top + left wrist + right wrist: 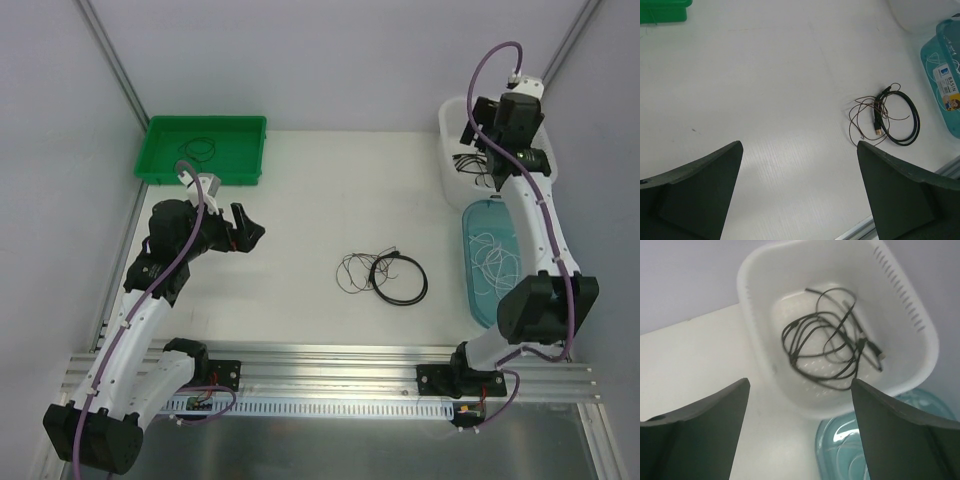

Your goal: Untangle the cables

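Centrally on the desk, tangled and untouched: cables [385,275]. Also lying in tray [205,121] at far-left corner, basket [902,332] at far-right corner, basin [465,262] along right edge. Spread wide and empty: left gripper [800,147] near tray, right gripper [799,385] over basket.

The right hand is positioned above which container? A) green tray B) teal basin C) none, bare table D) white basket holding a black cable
D: the right wrist view looks past the open right hand into the white basket, with a black cable coiled inside.
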You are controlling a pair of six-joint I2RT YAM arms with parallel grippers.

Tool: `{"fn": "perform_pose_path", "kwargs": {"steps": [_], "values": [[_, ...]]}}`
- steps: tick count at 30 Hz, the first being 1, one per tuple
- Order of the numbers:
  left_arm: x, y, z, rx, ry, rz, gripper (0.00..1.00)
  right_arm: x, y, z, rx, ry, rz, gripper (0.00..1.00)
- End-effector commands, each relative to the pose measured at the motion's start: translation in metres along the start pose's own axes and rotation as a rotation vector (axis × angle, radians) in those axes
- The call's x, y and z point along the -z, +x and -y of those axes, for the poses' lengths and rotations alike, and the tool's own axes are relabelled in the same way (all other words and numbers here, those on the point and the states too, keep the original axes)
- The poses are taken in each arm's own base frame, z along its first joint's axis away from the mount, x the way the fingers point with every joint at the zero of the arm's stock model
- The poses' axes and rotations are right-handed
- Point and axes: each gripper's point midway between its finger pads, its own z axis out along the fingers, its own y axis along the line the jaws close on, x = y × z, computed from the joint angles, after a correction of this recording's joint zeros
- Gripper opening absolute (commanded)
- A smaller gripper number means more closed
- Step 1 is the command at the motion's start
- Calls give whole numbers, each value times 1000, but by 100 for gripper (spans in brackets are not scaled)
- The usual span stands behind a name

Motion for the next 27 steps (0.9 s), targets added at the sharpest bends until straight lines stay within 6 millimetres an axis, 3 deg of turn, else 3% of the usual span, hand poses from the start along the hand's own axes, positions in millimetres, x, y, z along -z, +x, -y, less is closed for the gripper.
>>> {"fn": "perform_pose_path", "kwargs": {"steps": [1,2,3,6,7,9,10,13,14,18,22,27], "values": [[-2,-6,11,-5,50,15,99,54,26,-29,-96,-123,-90,86],[-3,-5,11,-2,51,13,99,68,30,-36,-115,-163,-102,86],[-3,-5,12,1,59,8,99,76,66,-51,-113,-207,-190,86],[-7,-1,12,18,67,-13,99,107,108,-76,-80,-301,-290,85],[-7,0,14,21,78,-19,99,111,140,-77,-56,-301,-359,84],[-10,3,15,35,86,-36,99,131,161,-88,-34,-353,-392,83],[-11,4,16,39,93,-44,99,135,190,-85,-15,-350,-447,82],[-14,10,17,50,109,-70,99,153,218,-86,-22,-386,-491,79],[-15,11,17,53,113,-78,99,155,241,-80,-14,-375,-532,77],[-19,15,18,65,123,-101,99,148,277,-41,-17,-202,-600,73],[-22,20,19,72,133,-122,99,140,301,-33,-114,-189,-653,68],[-25,24,18,72,132,-140,99,132,328,-36,-103,-169,-735,68]]}}
